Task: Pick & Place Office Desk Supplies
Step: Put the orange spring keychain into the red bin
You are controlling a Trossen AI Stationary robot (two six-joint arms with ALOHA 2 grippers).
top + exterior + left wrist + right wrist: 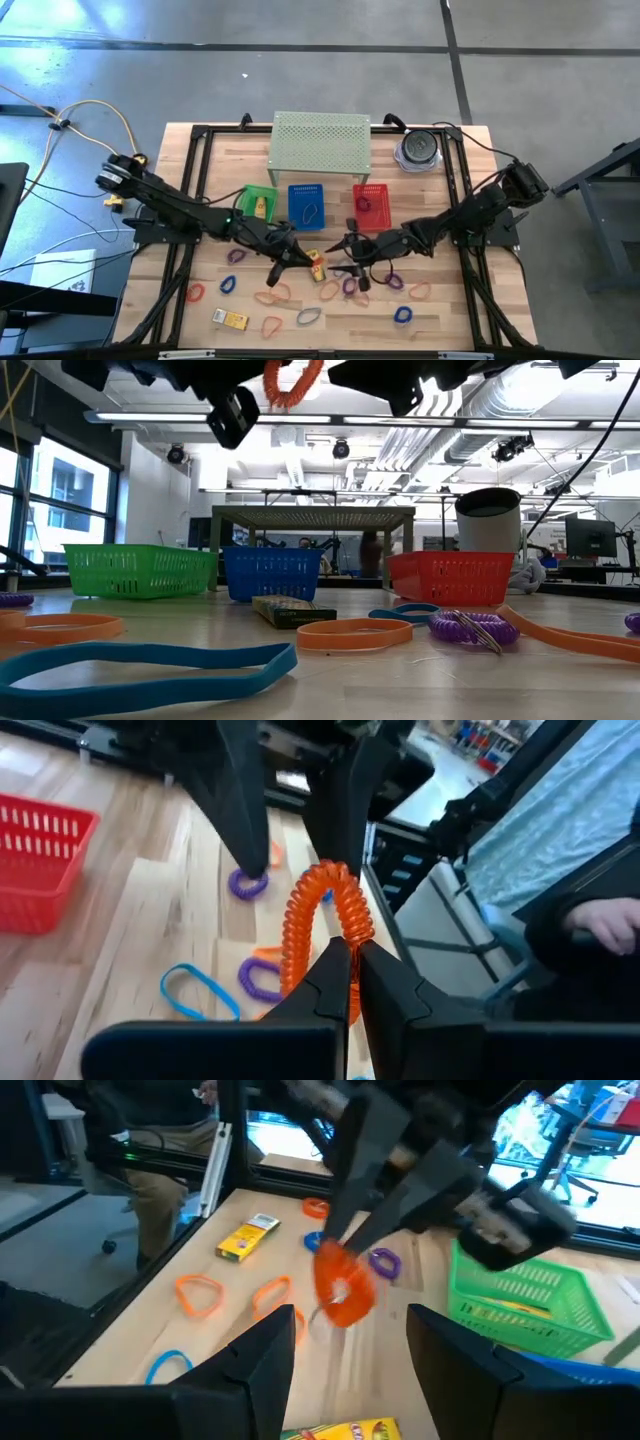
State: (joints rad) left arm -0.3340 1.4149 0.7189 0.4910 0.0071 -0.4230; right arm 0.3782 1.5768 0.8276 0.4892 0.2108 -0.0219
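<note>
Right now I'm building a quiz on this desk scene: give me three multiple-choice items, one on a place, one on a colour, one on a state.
1. Where does the blue basket stand?
A. between the green and red baskets
B. on the perforated shelf
C. at the table's front edge

2. What colour is the coiled band in the left pincer?
A. purple
B. orange
C. blue

3. How is the right pincer?
A. shut on a packet
B. open, holding nothing
C. out of view

Answers: 1 A, the high view shows the row; 2 B, plain in the left wrist view; 3 B, its fingers stand apart with nothing between them.
</note>
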